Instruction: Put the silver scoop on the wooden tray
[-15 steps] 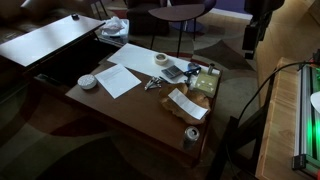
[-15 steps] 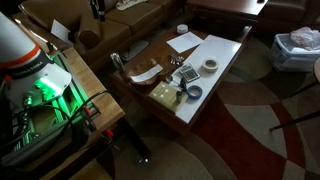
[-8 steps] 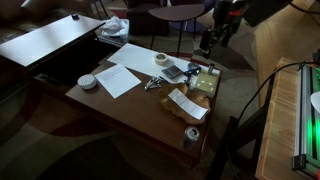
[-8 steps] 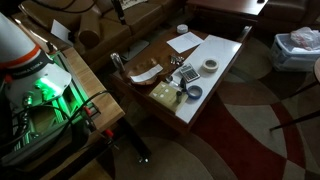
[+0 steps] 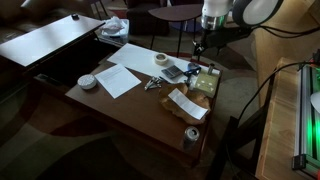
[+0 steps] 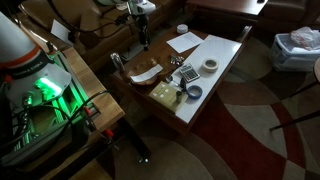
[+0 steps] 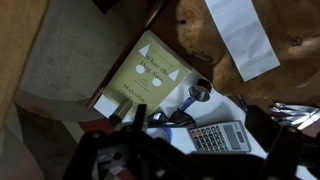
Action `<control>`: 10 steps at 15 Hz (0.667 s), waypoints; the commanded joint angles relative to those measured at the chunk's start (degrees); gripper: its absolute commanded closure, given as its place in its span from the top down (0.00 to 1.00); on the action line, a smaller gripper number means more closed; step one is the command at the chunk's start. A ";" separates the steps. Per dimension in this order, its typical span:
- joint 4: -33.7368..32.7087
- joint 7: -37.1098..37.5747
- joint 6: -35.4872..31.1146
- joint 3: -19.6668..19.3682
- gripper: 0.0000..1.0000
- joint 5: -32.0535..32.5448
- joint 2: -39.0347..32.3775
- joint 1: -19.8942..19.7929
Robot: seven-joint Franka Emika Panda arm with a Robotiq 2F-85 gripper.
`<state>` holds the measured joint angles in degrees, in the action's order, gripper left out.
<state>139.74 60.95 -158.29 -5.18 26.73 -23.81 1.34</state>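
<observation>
The silver scoop (image 7: 198,92), a small round metal cup on a blue handle, lies on the white tabletop between a book and a calculator. The wooden tray (image 5: 201,97) is a light-brown tray at the table's edge with a white paper slip on it; it also shows in an exterior view (image 6: 131,71) and in the wrist view (image 7: 195,35). My gripper (image 5: 198,47) hangs in the air above the table's edge, also visible in an exterior view (image 6: 143,38). In the wrist view its dark fingers (image 7: 185,160) stand apart and empty, above the calculator and scoop.
On the table are a calculator (image 7: 220,135), a pale green book (image 7: 140,75), a tape roll (image 5: 161,60), white paper sheets (image 5: 118,77), a small silvery object (image 5: 152,84), a white bowl (image 5: 88,81) and a can (image 5: 191,134). A sofa (image 6: 150,20) stands behind.
The arm has come into both exterior views and moved down towards the table edge, above the calculator and book. Nothing on the table has moved.
</observation>
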 commanded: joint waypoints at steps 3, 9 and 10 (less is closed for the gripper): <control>-2.01 -2.23 -0.50 -3.46 1.00 -5.01 -3.53 4.23; -10.39 -12.95 -5.06 4.70 1.00 -23.62 -12.15 -4.15; -13.52 -15.09 -3.30 5.90 1.00 -27.55 -14.44 -4.88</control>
<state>134.42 53.00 -161.73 -3.97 9.60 -30.29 1.04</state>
